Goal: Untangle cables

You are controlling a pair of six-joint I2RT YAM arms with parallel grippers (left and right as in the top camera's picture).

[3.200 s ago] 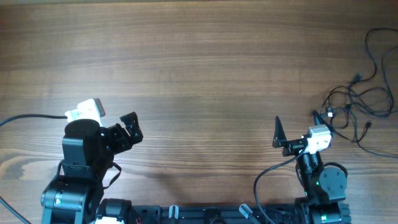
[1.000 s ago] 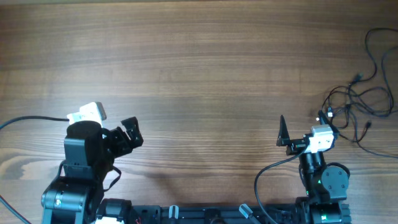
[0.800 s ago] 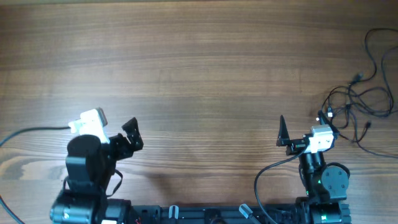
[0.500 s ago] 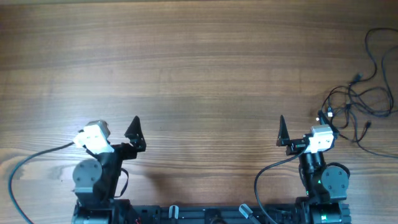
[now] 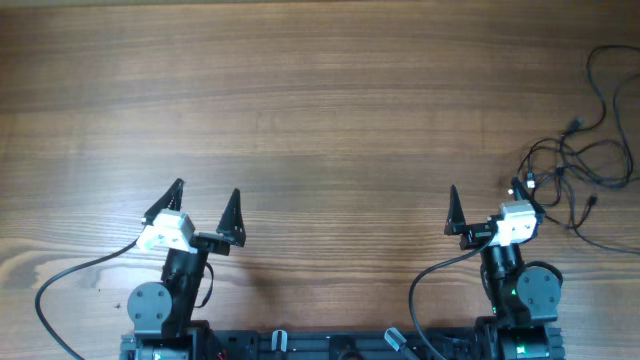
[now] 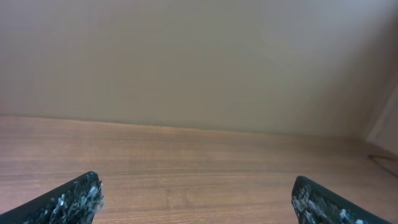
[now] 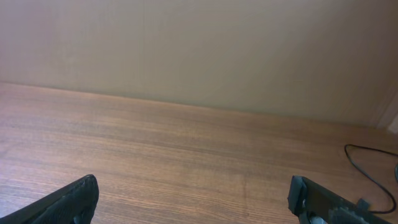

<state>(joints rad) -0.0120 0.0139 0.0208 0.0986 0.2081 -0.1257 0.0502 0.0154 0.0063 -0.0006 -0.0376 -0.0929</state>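
The cables are thin black wires in a loose tangle at the table's far right edge, with a small silvery plug at the tangle's left end. One strand shows at the right edge of the right wrist view. My right gripper is open and empty, and its right finger sits just left of the tangle; its jaws frame bare wood. My left gripper is open and empty at the front left, far from the cables; its jaws also frame bare wood.
The wooden table spreads ahead of both grippers. Thick black arm cables trail beside the arm bases at the front edge. A plain beige wall stands behind the table.
My left arm has swung round from facing right to facing straight ahead, and its jaws now stand spread wide. My right arm has barely moved. The cables lie as before.
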